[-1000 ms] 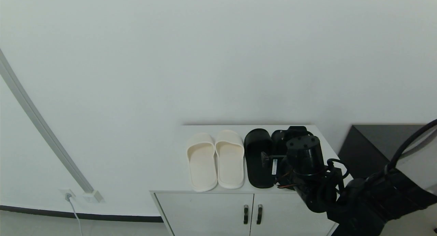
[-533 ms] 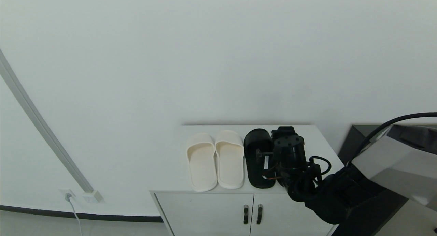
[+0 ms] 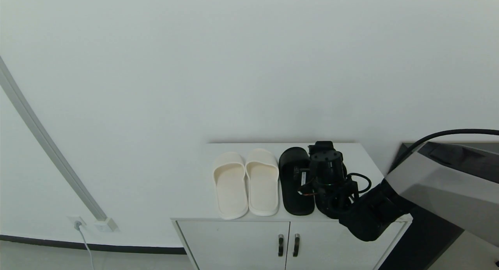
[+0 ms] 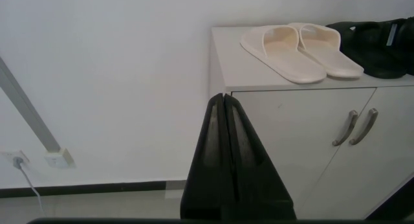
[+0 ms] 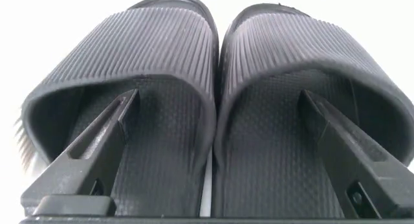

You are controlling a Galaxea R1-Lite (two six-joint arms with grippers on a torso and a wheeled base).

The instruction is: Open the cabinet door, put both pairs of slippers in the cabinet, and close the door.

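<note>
We find the left gripper (image 4: pixel 224 127) with its fingers pressed together, apart from the cabinet (image 3: pixel 234 242), whose doors are closed. On the cabinet top stand the white slippers (image 3: pixel 263 182), with the black slippers (image 3: pixel 296 182) just beside them to the right. The right gripper (image 5: pixel 218 94) is spread wide, one finger inside each black slipper.

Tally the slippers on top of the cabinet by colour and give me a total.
Cream slippers: 2
Black slippers: 2
Total: 4 slippers, all lying on the cabinet top
</note>
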